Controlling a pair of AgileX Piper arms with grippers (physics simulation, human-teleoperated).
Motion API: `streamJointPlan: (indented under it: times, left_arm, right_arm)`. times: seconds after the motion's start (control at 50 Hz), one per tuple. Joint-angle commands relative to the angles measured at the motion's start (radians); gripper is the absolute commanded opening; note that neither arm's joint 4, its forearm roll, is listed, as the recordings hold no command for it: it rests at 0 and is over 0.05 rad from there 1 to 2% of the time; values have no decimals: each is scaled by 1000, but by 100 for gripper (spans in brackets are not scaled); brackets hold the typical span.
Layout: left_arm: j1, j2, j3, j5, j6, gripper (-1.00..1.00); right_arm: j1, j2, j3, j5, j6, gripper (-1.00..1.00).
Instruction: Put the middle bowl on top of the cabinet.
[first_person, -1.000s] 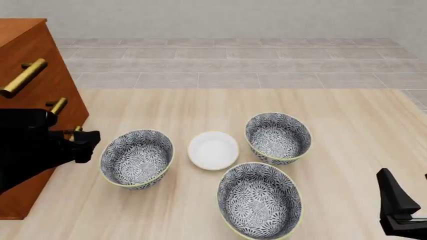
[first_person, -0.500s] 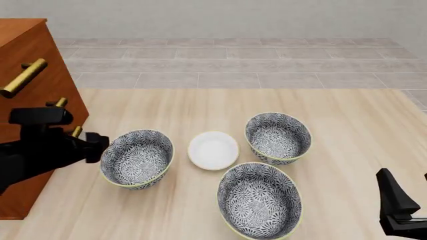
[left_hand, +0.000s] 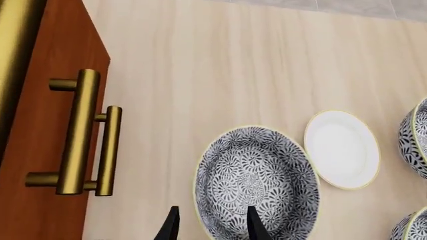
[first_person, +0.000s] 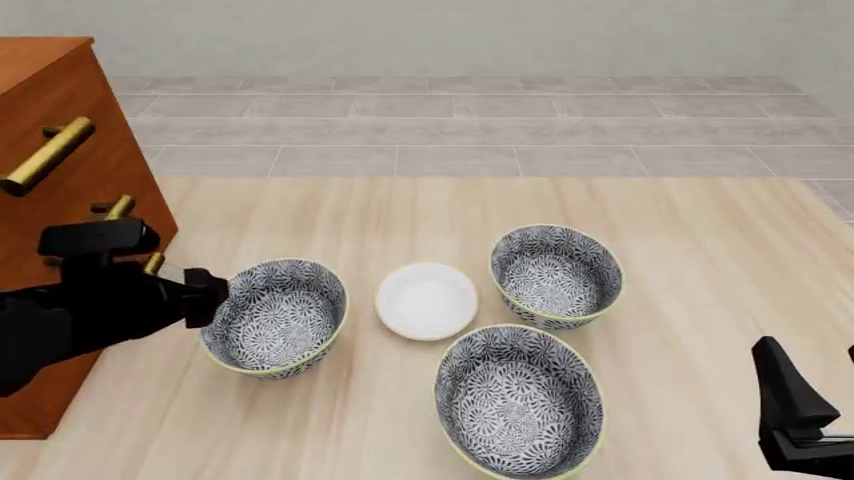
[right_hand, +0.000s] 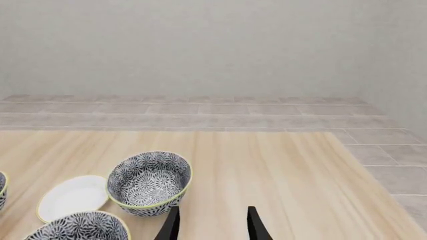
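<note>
Judging by depth, the middle bowl is the one nearest the cabinet, standing on the table just beside its front; the other two lie farther away and closer in. It looks like glazed pottery: stiff, smooth, fairly heavy and liable to chip. A pinch across the thin rim wall is the likely hold, one finger inside and one outside, and it needs to be firm because the glaze may slip.

The left claw hovers at that bowl's cabinet-side rim. The front view hides its fingers, but the left wrist view shows them spread with nothing between, straddling the rim, and also shows the brass handles close by. The right claw is spread and empty, well apart. Only the front view shows the cabinet's top.
</note>
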Motion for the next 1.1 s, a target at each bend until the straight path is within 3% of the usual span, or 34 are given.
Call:
streamJointPlan:
  times: [0.02, 1.1]
  left_arm:
    - [-2, 32, 12, -29, -26, 100]
    - [18, 169, 87, -215, -38, 100]
  right_arm:
    - [-2, 1, 0, 2, 0, 100]
    - [-1, -10, 0, 15, -4, 100]
